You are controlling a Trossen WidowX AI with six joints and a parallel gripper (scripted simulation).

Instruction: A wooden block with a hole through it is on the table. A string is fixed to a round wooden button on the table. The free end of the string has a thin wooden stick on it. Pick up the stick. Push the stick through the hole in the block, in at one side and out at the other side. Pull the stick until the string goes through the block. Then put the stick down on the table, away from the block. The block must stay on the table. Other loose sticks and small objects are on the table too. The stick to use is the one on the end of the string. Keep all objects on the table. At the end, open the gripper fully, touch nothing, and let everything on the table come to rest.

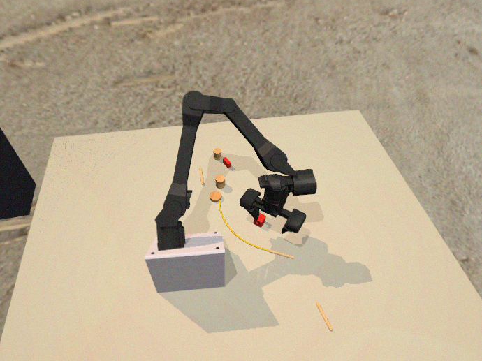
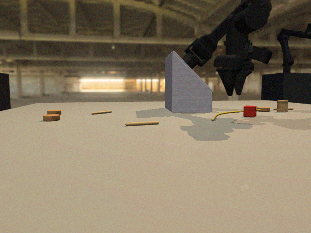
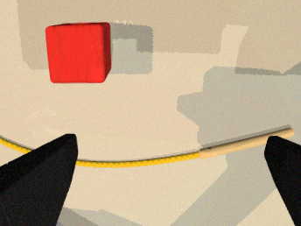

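Progress is at the very start, judging by how things lie: nothing has been threaded and the stick (image 1: pixel 282 253) lies flat on the counter (image 1: pixel 402 216), untouched, at the free end of the yellow string (image 1: pixel 237 234). That string curves back to the round wooden button (image 1: pixel 215 195), which sits near the arm's base block (image 1: pixel 188 264).

Spread wide and holding nothing, the gripper (image 1: pixel 269 219) hangs above the counter, clear of everything. In the wrist view its two dark fingers frame the string and the stick (image 3: pixel 246 144), with one fingertip close to the stick's outer end. A red cube (image 3: pixel 78 52), probably the block, sits beyond the string; no hole shows on the faces in view, and a second red piece (image 1: pixel 227 162) lies farther back by two wooden pegs (image 1: pixel 219 181).

Loose sticks (image 1: pixel 323 316) lie elsewhere and are to be ignored.

Everything is left: descend, close on the stick, lift it, thread the block, pull the string through, set the stick down away from the block, release.
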